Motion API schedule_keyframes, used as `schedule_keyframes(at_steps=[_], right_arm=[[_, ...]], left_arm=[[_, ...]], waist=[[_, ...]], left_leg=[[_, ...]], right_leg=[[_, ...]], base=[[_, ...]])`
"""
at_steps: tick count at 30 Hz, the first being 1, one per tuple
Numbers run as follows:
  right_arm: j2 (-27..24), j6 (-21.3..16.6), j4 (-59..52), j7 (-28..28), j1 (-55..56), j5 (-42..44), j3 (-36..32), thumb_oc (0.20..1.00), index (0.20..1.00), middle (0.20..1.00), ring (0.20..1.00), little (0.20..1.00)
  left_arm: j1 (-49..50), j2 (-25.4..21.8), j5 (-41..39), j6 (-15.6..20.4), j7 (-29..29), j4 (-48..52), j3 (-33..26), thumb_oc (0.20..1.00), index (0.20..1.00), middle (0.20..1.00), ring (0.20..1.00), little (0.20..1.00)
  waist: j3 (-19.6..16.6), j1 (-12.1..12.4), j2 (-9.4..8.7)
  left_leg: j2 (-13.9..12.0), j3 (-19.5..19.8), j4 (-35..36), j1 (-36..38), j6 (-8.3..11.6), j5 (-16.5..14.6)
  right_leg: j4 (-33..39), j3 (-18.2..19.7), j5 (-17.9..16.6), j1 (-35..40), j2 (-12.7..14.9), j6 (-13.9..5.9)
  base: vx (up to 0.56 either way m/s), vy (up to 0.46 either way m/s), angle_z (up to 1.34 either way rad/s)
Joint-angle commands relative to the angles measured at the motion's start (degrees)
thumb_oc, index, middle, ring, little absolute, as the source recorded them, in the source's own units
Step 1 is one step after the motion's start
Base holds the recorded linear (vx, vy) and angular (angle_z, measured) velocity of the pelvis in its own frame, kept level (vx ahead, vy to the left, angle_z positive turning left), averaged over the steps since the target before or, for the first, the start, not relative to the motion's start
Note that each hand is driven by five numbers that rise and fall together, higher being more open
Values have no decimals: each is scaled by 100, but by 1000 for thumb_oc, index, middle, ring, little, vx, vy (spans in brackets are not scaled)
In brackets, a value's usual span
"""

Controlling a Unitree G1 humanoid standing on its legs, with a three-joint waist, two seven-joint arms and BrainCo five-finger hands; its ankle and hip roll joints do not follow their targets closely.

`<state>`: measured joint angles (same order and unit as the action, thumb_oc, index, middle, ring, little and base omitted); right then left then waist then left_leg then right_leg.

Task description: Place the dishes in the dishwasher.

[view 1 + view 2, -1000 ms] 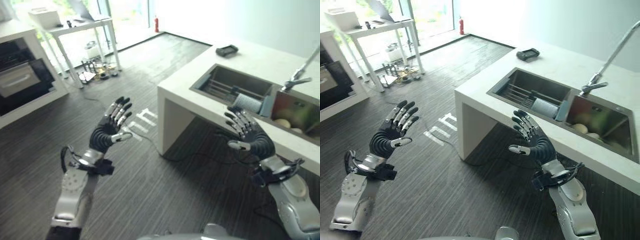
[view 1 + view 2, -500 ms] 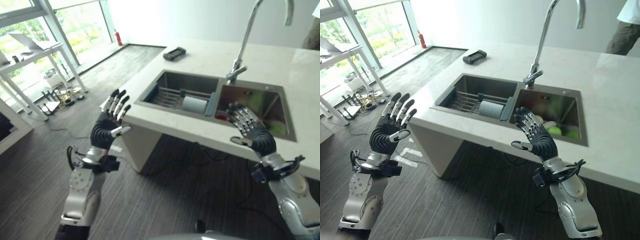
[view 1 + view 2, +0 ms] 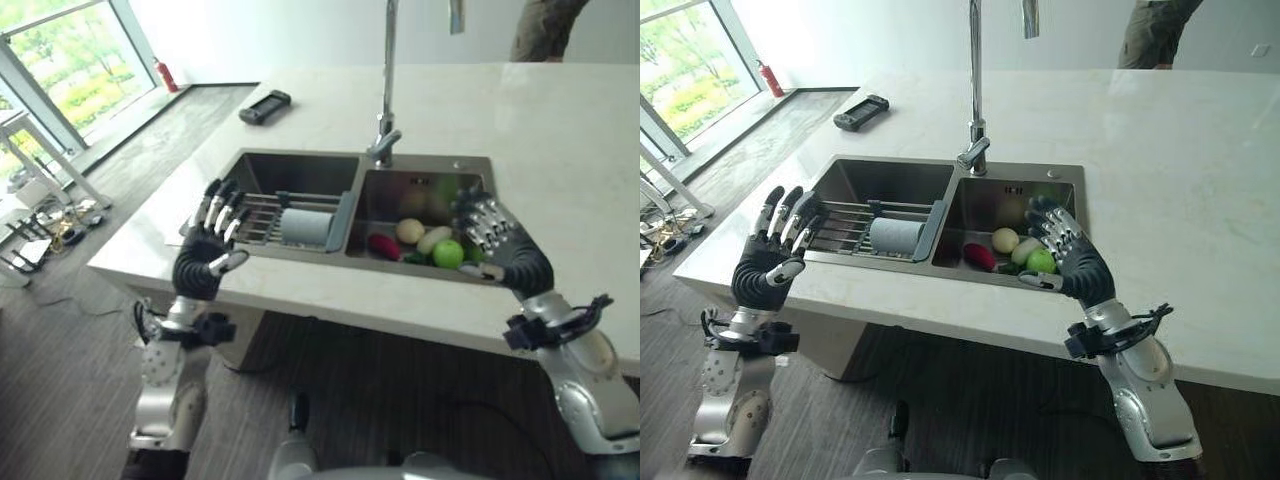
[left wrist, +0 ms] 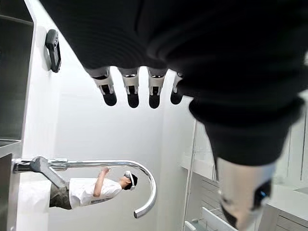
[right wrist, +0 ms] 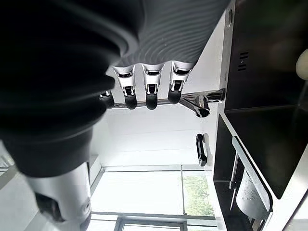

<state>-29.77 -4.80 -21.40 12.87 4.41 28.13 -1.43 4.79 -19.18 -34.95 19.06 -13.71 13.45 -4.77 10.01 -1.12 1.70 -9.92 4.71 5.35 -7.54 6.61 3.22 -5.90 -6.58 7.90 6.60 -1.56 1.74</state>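
- The task looks barely begun as far as the views show: neither hand holds anything, and I see no dishwasher.
- The white stone bench (image 3: pixel 1200 170) carries a double steel sink (image 3: pixel 940 225) with a tall chrome tap (image 3: pixel 975 90) at its far edge.
- In the left basin a wire rack (image 3: pixel 845 225) holds a pale cylindrical cup (image 3: pixel 892 236) lying on its side, a likely dish to move.
- The right basin holds small rounded items: a red one (image 3: pixel 980 256), a cream one (image 3: pixel 1006 240) and a bright green one (image 3: pixel 1041 261). They look more like fruit or vegetables than dishes, though I cannot tell for sure.
- The left hand (image 3: pixel 768 265) hovers released, fingers spread and straight, over the near left edge of the bench, near the rack and to the left of the cup, touching nothing.
- The right hand (image 3: pixel 1070 262) hovers released, fingers extended, above the near right corner of the right basin, just beside the green item but apart from it.
- A dark flat handset (image 3: pixel 862 112) lies at the far left of the bench; a person (image 3: pixel 1150 35) stands at the far side.
- Left to do: grasp the cup, find the dishwasher and load it.
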Motion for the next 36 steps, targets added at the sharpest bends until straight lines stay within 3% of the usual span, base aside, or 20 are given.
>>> schedule_keyframes(at_steps=[1,3,6,12,14,15,16,18,22,24,27,33,34,36], right_arm=[[71,-244,-440,-1,-81,195,-283,1000,1000,1000,1000,1000],[187,-267,-529,-91,129,197,-452,1000,1000,1000,1000,1000],[264,-246,-483,-253,80,-4,-438,1000,1000,1000,1000,1000],[363,-218,-422,-370,36,-15,-457,1000,1000,1000,1000,1000],[410,-211,-404,-287,41,-13,-407,1000,1000,1000,1000,1000],[437,-166,-394,-263,0,-34,-330,1000,1000,1000,1000,1000],[386,-194,-379,-233,23,13,-332,1000,1000,1000,1000,1000],[261,-263,-344,-226,11,103,-366,1000,1000,1000,1000,1000],[109,-327,-231,-366,-246,65,-302,1000,1000,1000,1000,1000],[55,-257,-203,-506,-325,22,-278,1000,1000,1000,1000,1000],[23,-211,-237,-525,-293,-84,-294,1000,1000,1000,1000,1000],[-127,-158,-156,-410,-287,-70,-365,1000,1000,1000,1000,1000],[-152,-99,-115,-447,-372,-94,-330,1000,1000,1000,1000,1000],[-195,-23,-51,-508,-512,-115,-270,1000,1000,1000,1000,1000]], left_arm=[[82,-563,-227,289,12,445,-166,1000,1000,1000,1000,1000],[-112,-656,-267,121,-181,525,-199,1000,1000,1000,1000,1000],[-217,-665,-291,-2,-204,594,-199,1000,1000,1000,1000,1000],[-146,-716,-163,-54,-298,792,-295,1000,1000,1000,1000,1000],[-41,-722,-6,-24,-270,886,-359,1000,1000,1000,1000,1000],[15,-734,150,-112,-161,968,-386,1000,1000,1000,1000,1000],[44,-790,217,-277,-142,966,-393,1000,1000,1000,1000,1000],[65,-861,539,-230,-46,912,-319,1000,1000,1000,1000,1000],[34,-930,1244,-190,323,818,-179,1000,1000,1000,1000,1000],[-39,-967,1513,-166,428,804,-146,1000,1000,1000,1000,1000],[-152,-1107,2541,-119,736,847,-103,1000,1000,1000,1000,1000],[-681,-1904,3986,-641,1295,330,-28,1000,1000,1000,1000,1000],[-907,-2047,4192,-827,1318,187,81,1000,1000,1000,1000,1000],[-1318,-2382,4642,-1546,1225,-147,303,1000,1000,1000,1000,1000]], waist=[[-310,135,-121],[-410,154,-229],[-435,220,-278],[-497,378,-348],[-497,438,-350],[-500,470,-337],[-510,454,-324],[-486,409,-351],[-415,346,-365],[-457,320,-358],[-552,190,-278],[-644,-89,-122],[-666,-138,-92],[-694,-212,-34]], left_leg=[[228,-534,-35,506,-37,263],[456,-517,-35,619,-209,96],[603,-499,-35,651,-336,27],[927,-550,-35,772,-632,-122],[969,-648,-35,861,-655,-188],[952,-753,-35,899,-645,-206],[951,-764,-35,915,-629,-203],[992,-764,-35,973,-605,-240],[1049,-841,-35,1086,-609,-351],[1060,-836,-35,1111,-608,-376],[994,-1004,-35,1217,-562,-448],[988,-1132,-35,1364,-554,-538],[997,-1123,-35,1381,-558,-549],[995,-1140,-35,1408,-543,-562]], right_leg=[[1090,141,-536,590,856,-917],[1044,-48,-618,617,1109,-1106],[909,-145,-604,594,1231,-1177],[141,-285,-821,328,1356,-1146],[-181,-543,-825,205,1362,-1117],[-161,-711,-770,113,1287,-1078],[88,-683,-550,61,1011,-1005],[556,-640,-577,-18,697,-881],[1051,-577,-898,-85,593,-835],[1090,-540,-902,-92,569,-819],[1090,-503,-870,-129,549,-835],[1090,-378,-836,-71,476,-840],[1090,-350,-835,-69,473,-847],[1090,-340,-828,-57,474,-873]], base=[[318,418,-27],[344,463,-10],[179,287,9],[131,223,10],[107,157,-23],[72,111,-64],[87,76,-94],[51,-33,-75],[-10,-120,-6],[-5,-147,2],[-30,-172,1],[6,-51,-5],[0,0,0],[0,0,0]])
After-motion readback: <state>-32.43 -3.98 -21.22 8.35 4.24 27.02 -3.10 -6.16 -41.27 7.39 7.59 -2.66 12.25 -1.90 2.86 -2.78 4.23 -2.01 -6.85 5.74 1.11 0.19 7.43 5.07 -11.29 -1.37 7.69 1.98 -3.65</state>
